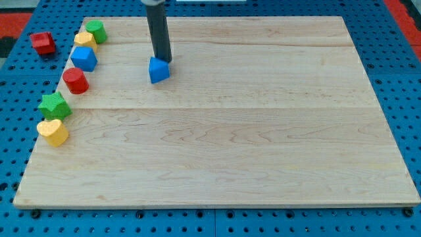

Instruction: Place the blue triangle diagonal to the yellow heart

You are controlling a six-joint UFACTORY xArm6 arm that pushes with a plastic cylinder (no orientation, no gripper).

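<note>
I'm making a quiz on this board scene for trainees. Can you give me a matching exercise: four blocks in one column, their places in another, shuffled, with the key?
Things:
1. blue triangle
2. yellow heart
3. green star
4. red block at the view's top left

Places:
A. off the wooden board, on the blue pegboard
B. lowest of the blocks along the board's left edge
C. right below my tip
D. just above the yellow heart

Pairs: 1-C, 2-B, 3-D, 4-A

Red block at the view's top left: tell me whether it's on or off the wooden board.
Off. The red block sits on the blue pegboard, outside the wooden board's corner.
</note>
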